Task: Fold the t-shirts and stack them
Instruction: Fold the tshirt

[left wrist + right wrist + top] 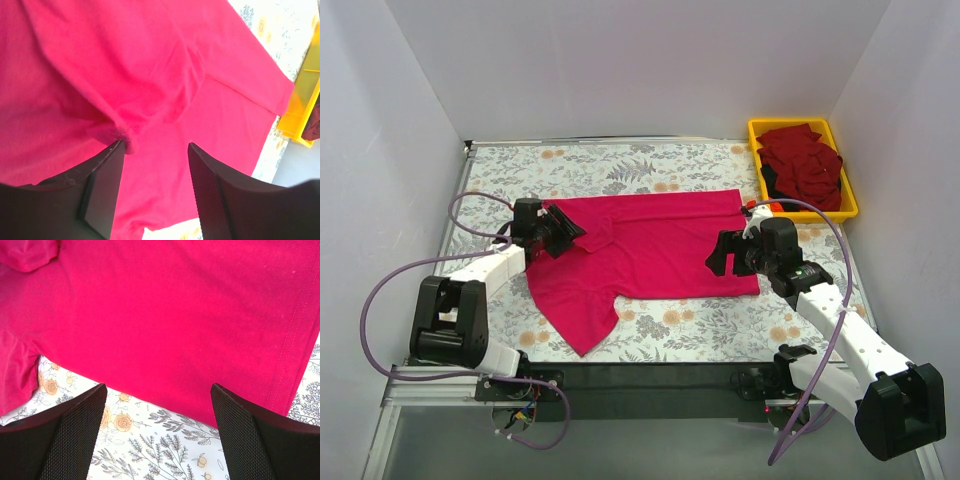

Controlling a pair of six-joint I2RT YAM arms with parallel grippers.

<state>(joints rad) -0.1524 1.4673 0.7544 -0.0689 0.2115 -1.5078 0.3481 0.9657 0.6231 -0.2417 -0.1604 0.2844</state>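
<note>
A magenta-pink t-shirt (650, 245) lies spread across the floral table, one sleeve hanging toward the near left. My left gripper (562, 228) is over its left shoulder area. In the left wrist view that gripper (156, 145) is open, and a raised fold of the shirt (150, 75) touches the tip of its left finger (102, 190). My right gripper (718, 258) hovers open over the shirt's near right edge. In the right wrist view the shirt (160, 305) edge runs between the right gripper's (159, 386) fingers. Darker crimson t-shirts (805, 165) fill a bin.
The yellow bin (790, 123) stands at the back right corner, also seen in the left wrist view as the bin (305, 110). White walls close in the table on three sides. The floral tablecloth (700, 330) shows in front of the shirt.
</note>
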